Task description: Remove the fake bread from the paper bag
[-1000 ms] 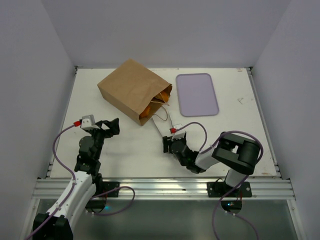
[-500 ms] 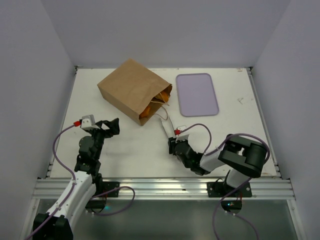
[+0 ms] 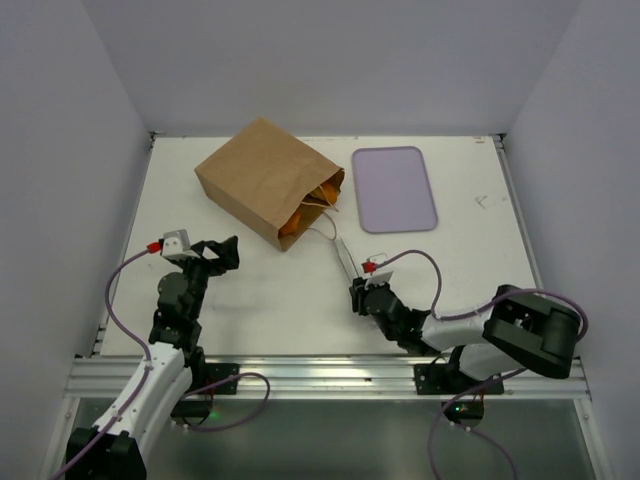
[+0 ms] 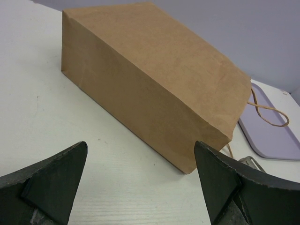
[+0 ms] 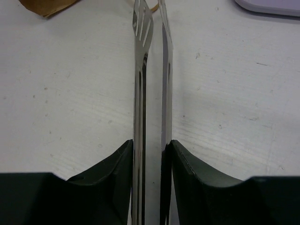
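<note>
Bread location: bread sits inside the mouth of the paper bag; only its orange ends show. The bag lies on its side on the bench.
Right pincer: clamped on both blades of the tongs, squeezing them nearly together.
Left pincer: spread wide, holding nothing.
Key relation: the bag mouth lies ahead and left of the tong tips, near but apart. The tongs' long axis runs from the pincer toward that mouth. The right arm is nearer the mouth; the left faces the bag's closed side.
Change since earlier frame: the right pincer has narrowed on the tongs, and its elbow has swung rightward. Bag, bread and left arm are unchanged.
</note>
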You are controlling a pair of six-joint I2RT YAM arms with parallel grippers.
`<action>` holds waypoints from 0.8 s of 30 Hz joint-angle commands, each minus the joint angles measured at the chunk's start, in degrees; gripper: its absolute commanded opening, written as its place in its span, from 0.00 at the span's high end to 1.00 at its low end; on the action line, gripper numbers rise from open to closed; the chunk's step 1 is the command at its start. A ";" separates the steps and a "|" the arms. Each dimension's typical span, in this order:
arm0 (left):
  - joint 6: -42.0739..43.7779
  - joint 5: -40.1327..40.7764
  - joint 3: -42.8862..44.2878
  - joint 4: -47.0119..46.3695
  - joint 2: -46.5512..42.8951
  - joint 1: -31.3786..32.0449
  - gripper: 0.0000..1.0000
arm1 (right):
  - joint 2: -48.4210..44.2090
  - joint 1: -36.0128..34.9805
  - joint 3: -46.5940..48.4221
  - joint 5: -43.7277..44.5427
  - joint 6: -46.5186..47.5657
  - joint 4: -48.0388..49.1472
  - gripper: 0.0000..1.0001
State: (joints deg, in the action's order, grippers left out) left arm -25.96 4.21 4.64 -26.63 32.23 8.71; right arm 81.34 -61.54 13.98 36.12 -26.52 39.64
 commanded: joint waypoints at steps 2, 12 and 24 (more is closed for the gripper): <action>0.73 -0.87 0.28 -2.72 -0.41 0.08 0.00 | -6.54 0.10 0.52 -1.31 -1.25 -5.87 0.61; 0.64 -1.22 0.36 -2.55 -0.76 0.08 0.00 | -19.64 0.10 3.07 -3.25 -1.34 -19.50 0.65; 0.73 -1.39 0.36 -2.46 -0.85 0.08 0.00 | -21.93 1.07 8.52 -8.60 -0.81 -25.75 0.79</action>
State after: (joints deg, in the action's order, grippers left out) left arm -25.96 3.38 4.64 -26.63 31.68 8.71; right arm 60.73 -60.93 19.55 29.67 -27.38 14.87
